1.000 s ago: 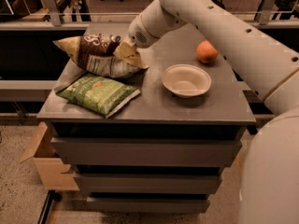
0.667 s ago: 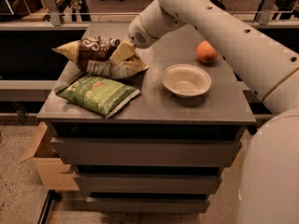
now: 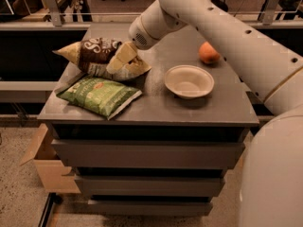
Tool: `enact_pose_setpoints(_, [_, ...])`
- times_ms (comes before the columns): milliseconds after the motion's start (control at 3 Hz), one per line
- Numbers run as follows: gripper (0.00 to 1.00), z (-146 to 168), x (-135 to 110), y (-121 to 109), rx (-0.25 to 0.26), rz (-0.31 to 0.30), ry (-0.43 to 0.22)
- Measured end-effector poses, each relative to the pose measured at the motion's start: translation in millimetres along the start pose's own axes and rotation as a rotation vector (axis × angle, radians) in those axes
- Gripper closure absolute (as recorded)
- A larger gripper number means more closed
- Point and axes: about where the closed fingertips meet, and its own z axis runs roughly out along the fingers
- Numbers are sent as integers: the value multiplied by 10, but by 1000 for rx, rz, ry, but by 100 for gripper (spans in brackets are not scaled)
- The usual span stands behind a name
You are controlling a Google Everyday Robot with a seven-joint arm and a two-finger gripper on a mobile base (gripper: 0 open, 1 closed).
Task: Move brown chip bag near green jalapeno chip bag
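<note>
Open by the crinkled dark brown chip bag (image 3: 97,51) at its left, the gripper (image 3: 120,59) has sunk slightly, so the bag now lies against the flat green jalapeno chip bag (image 3: 99,94) just below it: release seems done.

A single camera looks down and forward from above the front of the cabinet (image 3: 189,109), fairly near. My arm (image 3: 227,32) reaches in from the right edge; my gripper (image 3: 120,60) is open by the brown chip bag (image 3: 94,51) at back left.
</note>
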Motion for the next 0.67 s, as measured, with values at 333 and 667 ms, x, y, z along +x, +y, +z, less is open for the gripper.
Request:
enact_pose_setpoints(333, [0, -320, -32, -129, 60, -14, 5])
enact_pose_setpoints(667, [0, -772, -31, -264, 165, -24, 15])
